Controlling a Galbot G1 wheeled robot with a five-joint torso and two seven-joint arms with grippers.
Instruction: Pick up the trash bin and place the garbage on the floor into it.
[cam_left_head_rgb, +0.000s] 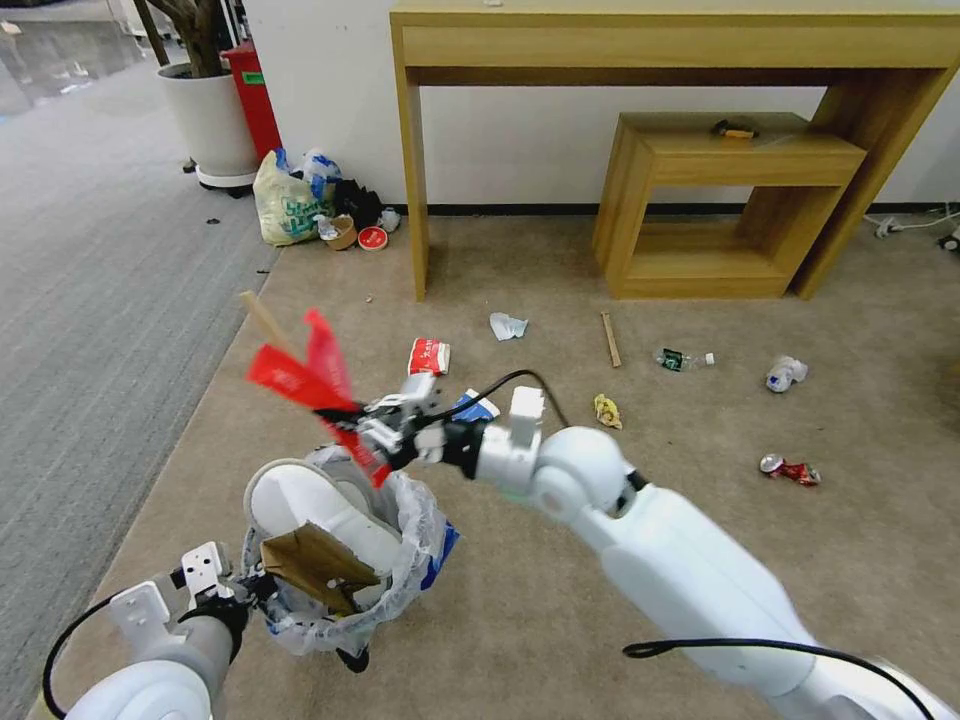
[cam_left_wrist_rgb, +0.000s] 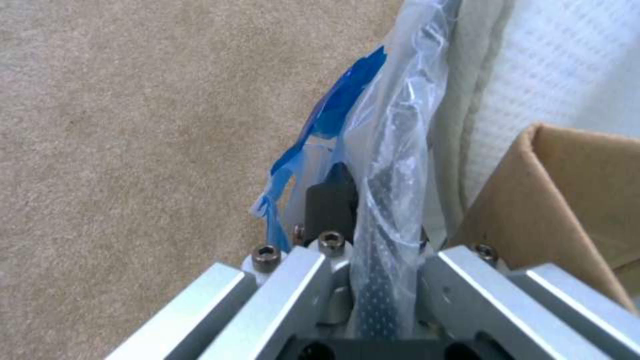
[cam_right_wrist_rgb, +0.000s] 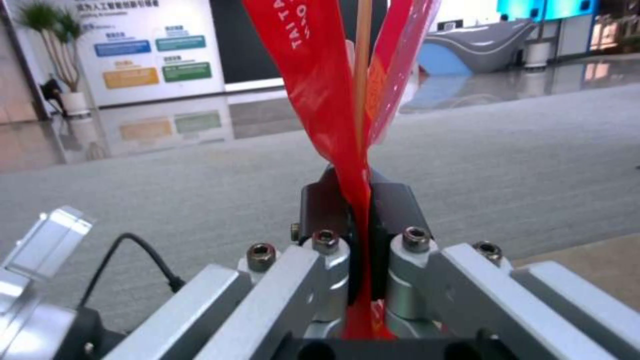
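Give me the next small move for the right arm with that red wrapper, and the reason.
Probably ease the right gripper a little toward the bin's middle, then open it. It is shut on the red wrapper, which hangs over the far rim of the trash bin held by the left gripper; slippers and cardboard already crowd the opening.

Crinkly clear plastic bin liner (cam_left_wrist_rgb: 393, 150), glossy red wrapper (cam_right_wrist_rgb: 320, 90) — matt short-pile carpet (cam_left_wrist_rgb: 133, 125)

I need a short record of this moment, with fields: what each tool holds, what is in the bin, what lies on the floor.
left tool: shut on the trash bin rim
right tool: shut on the red wrapper above the bin
in bin: white slippers, cardboard
on floor: crushed can, plastic bottle, red paper cup
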